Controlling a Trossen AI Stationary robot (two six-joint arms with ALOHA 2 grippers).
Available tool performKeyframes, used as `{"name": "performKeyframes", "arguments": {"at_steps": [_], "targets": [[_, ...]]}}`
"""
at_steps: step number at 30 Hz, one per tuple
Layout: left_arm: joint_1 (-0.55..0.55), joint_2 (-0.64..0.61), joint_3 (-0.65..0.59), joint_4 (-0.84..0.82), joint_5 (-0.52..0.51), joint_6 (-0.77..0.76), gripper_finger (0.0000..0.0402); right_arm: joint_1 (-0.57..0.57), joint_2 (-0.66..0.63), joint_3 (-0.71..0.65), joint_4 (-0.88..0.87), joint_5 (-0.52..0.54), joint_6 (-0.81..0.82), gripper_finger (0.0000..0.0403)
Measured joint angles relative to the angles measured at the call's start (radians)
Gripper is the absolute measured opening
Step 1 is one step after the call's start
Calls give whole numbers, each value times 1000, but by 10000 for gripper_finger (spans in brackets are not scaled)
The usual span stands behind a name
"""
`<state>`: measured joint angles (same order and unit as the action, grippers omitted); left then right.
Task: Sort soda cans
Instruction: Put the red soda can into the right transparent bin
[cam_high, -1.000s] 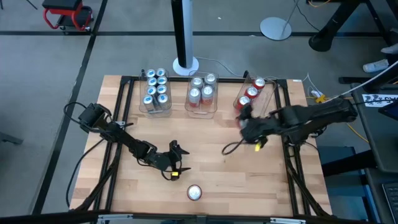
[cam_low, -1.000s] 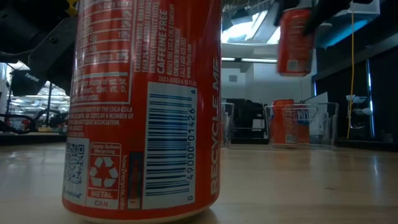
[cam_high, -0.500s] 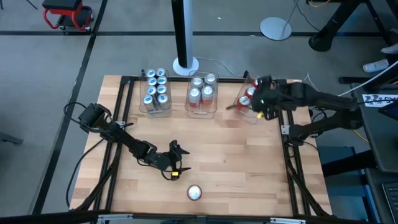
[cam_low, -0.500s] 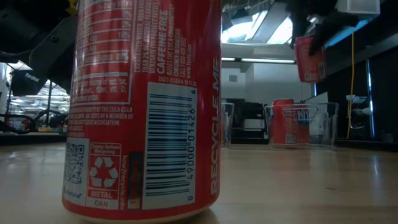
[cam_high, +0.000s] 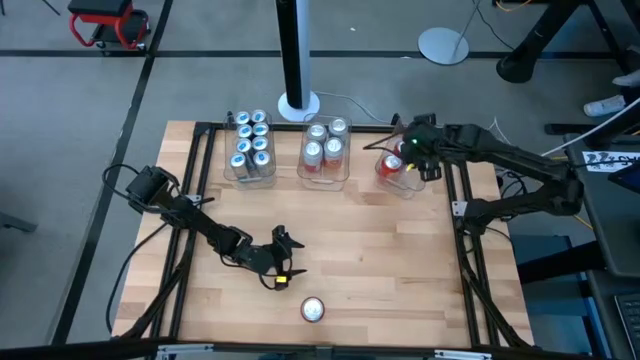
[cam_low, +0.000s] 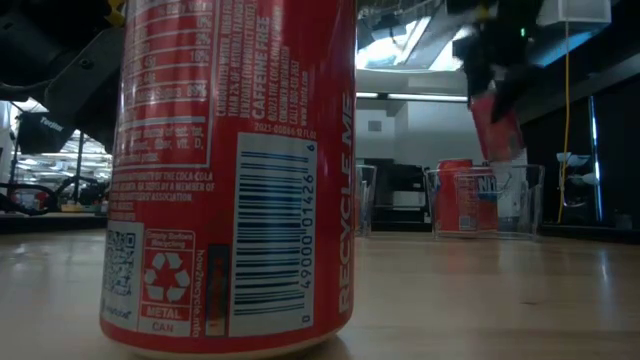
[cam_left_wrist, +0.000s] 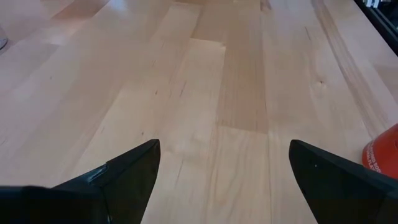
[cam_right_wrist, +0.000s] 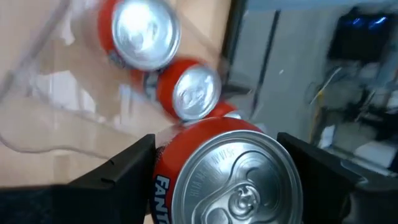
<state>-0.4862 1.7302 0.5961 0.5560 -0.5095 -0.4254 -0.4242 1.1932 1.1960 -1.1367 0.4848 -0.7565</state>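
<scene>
My right gripper (cam_high: 410, 152) hovers over the right clear tub (cam_high: 385, 178) at the table's far right and is shut on a red soda can (cam_right_wrist: 227, 177). Three more red cans (cam_right_wrist: 140, 31) (cam_right_wrist: 189, 90) stand in that tub below it. The low view shows the held can (cam_low: 497, 125) above the tub (cam_low: 520, 200). One red can (cam_high: 313, 310) (cam_low: 230, 170) stands upright alone near the near edge. My left gripper (cam_high: 283, 262) (cam_left_wrist: 221, 174) is open just above the table left of that can (cam_left_wrist: 382, 155), touching nothing. My right gripper pinches the red can between its two fingers (cam_right_wrist: 124, 171), one on each side of the can's upper wall (cam_right_wrist: 165, 180). The fingers come from above, pointing down, and the silver top faces the wrist. The can is lifted clear and hangs tilted below the gripper (cam_low: 495, 40), over the tub.
The left tub (cam_high: 250, 148) holds several blue cans and the middle tub (cam_high: 325, 152) holds silver-topped cans; both stand along the far edge. A black pole on a white base (cam_high: 297, 100) rises behind them. Bare wood (cam_high: 400, 270) lies between the arms.
My right gripper has carried the red can from above the table's right middle toward the far edge, until it is over the right tub. The can has come lower and tipped. My left arm and the lone can have kept still.
</scene>
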Motion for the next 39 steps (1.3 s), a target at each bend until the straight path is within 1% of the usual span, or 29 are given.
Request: {"name": "performKeyframes", "arguments": {"at_steps": [3,7,10,13,18,22,27,39], "targets": [[-5,0,0,0,0,2,345,-74,-2,-89,76,-11,-30,295],[-5,0,0,0,0,3,345,-158,-2,-178,220,-74,-85,295],[-5,0,0,0,0,4,345,-210,-2,-229,297,-102,-111,295],[-5,0,0,1,0,6,345,-248,-2,-280,345,-105,-123,295],[-5,0,0,1,0,6,345,-304,-2,-365,456,-147,-147,295],[-5,0,0,1,0,6,345,-335,-2,-424,549,-146,-149,295],[-5,0,0,1,0,6,345,-369,1,-465,590,-150,-154,317],[-5,0,0,1,0,6,345,-369,3,-477,591,-69,-171,337]]}}
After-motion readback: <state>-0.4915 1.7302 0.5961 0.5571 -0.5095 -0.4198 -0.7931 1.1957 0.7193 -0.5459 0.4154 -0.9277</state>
